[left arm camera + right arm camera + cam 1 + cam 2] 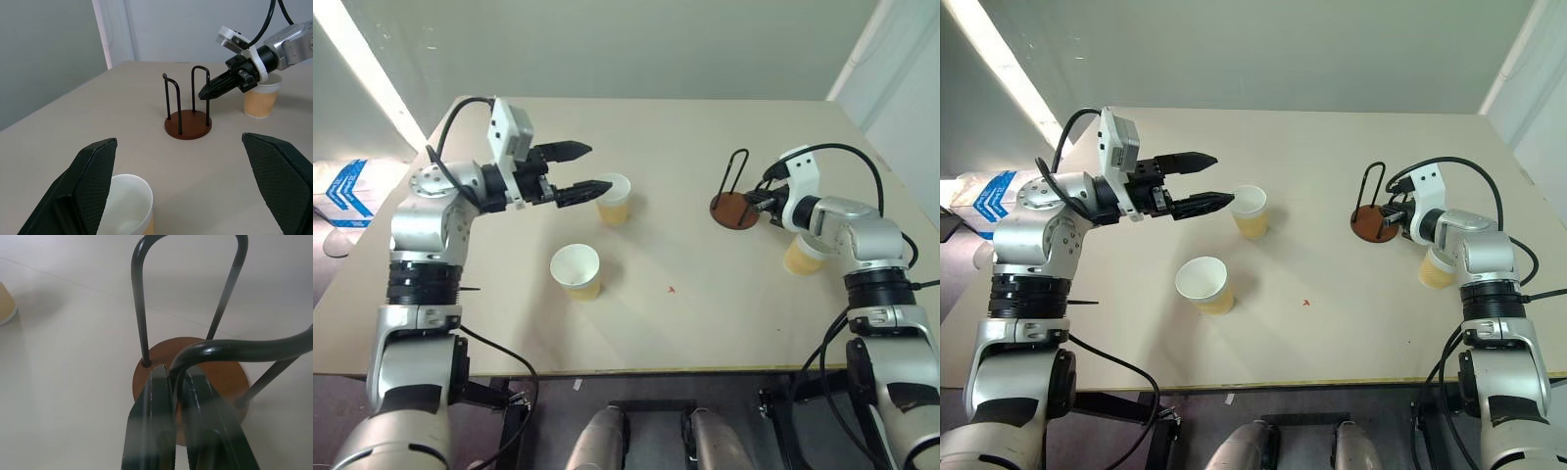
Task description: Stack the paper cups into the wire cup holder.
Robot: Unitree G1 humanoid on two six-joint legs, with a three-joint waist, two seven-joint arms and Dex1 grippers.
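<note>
The wire cup holder [734, 210], a reddish-brown disc with two black wire loops, stands at the right of the table. My right gripper [176, 382] is shut on the holder's near wire loop, and the fingertips meet around the wire well above the base [220, 377]. One paper cup [803, 257] stands under my right forearm. A second paper cup [615, 199] stands mid-table, right by my left gripper [597, 166], which hovers open and level with nothing between its fingers. A third paper cup [577, 271] stands nearer the table's front.
The beige table [685, 323] has bare room between the cups and the holder. A small red speck [672, 290] lies near the front middle. A blue-and-white bag [347, 191] lies on the floor beyond the table's left edge.
</note>
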